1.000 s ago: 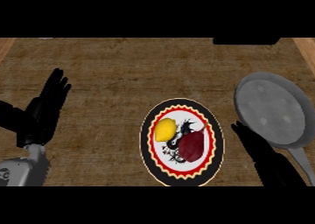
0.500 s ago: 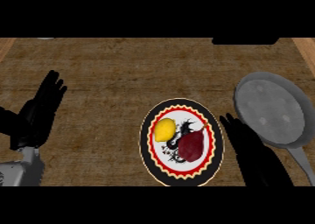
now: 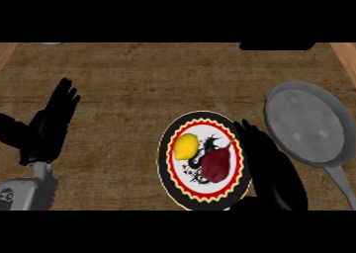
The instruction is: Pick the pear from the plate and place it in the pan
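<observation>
A round plate [image 3: 173,183] with a black and red rim lies near the counter's front centre. On it lie a dark red pear [image 3: 216,163] and a yellow lemon [image 3: 186,146]. A grey pan [image 3: 310,124] sits to the right, its handle [image 3: 343,183] running toward the front edge. My right hand [image 3: 270,168] is open, fingers straight, over the plate's right rim, just beside the pear. My left hand [image 3: 46,126] rests open at the left, fingers up.
Wooden borders run along the counter's left [image 3: 0,57] and right [image 3: 352,59] edges. A dark object [image 3: 276,46] shows at the far edge, and a small pale thing [image 3: 51,43] at the far left.
My right hand has moved left from beside the pan's handle to the plate's right rim, close to the pear. The left hand has barely shifted.
</observation>
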